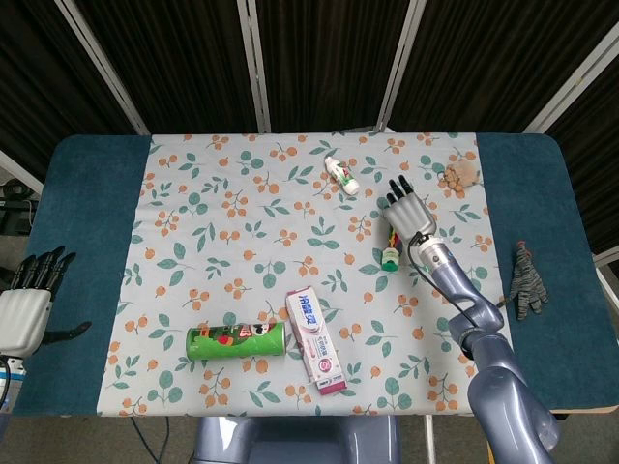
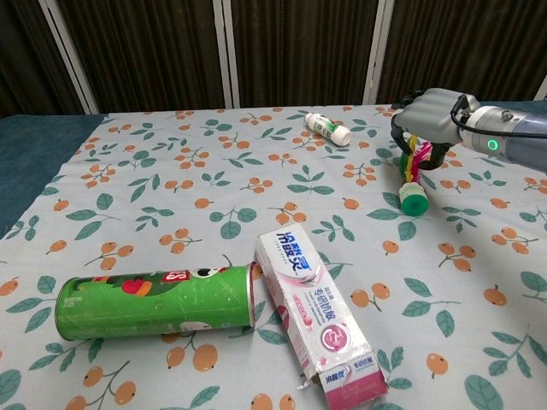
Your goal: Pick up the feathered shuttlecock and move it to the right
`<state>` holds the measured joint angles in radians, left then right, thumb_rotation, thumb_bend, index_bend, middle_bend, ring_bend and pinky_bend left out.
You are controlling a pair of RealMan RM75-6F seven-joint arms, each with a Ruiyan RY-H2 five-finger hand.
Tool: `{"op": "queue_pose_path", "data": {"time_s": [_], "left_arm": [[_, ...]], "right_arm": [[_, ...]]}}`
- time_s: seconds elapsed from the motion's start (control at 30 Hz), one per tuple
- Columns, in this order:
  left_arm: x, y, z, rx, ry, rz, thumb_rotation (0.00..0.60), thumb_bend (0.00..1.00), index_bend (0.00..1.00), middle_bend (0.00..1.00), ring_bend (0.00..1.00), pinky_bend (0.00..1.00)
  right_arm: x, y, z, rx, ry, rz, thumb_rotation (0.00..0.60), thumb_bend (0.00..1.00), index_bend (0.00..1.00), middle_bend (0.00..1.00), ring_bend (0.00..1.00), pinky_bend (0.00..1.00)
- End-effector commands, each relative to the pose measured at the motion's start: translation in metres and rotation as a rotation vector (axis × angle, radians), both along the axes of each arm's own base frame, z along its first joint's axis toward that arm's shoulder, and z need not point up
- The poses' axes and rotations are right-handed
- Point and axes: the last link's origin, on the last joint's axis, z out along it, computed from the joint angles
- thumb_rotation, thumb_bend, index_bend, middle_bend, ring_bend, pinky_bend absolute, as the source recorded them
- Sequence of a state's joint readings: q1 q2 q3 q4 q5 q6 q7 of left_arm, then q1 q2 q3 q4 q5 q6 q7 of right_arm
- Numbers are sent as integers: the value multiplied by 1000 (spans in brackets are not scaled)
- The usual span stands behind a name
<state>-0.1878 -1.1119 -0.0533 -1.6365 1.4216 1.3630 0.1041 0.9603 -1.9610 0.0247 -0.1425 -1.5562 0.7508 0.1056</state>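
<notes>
Now the right hand (image 2: 430, 117) curls round the shuttlecock (image 2: 412, 181) feathers, grasp unconfirmed, so pinch firmly above the green base before lifting

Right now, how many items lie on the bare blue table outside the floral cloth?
1: a grey knitted glove lies on the blue table at the right edge, beyond the floral cloth. Nothing else shows there; the left hand hangs off the left edge.

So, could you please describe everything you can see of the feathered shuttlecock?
The shuttlecock has a round green base and bright feathers in yellow, pink and green. It is tilted, base toward the camera and low over the floral tablecloth, feathers angled up into the right robot hand, whose fingers curl around the feathers. Whether the base touches the cloth is unclear.
</notes>
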Motion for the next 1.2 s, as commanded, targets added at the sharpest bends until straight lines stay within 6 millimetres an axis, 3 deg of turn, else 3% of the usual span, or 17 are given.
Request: {"op": "queue_pose_path", "data": {"time_s": [0.03,0.5,1.2], "left_arm": [[0,0,0,0,0,0,530,107,58,0,0,0],[0,0,0,-1,-1,1,526,106,58,0,0,0],[0,0,0,-5,-3,-2,528,106,58,0,0,0]], "right_arm": [[0,0,-1,2,-1,-3,600,241,528,233,28,0],[1,1,-7,5,-8,-17,600,379,581,242,29,0],[9,2,-5,-1,-18,32,600,388,645,246,28,0]]}}
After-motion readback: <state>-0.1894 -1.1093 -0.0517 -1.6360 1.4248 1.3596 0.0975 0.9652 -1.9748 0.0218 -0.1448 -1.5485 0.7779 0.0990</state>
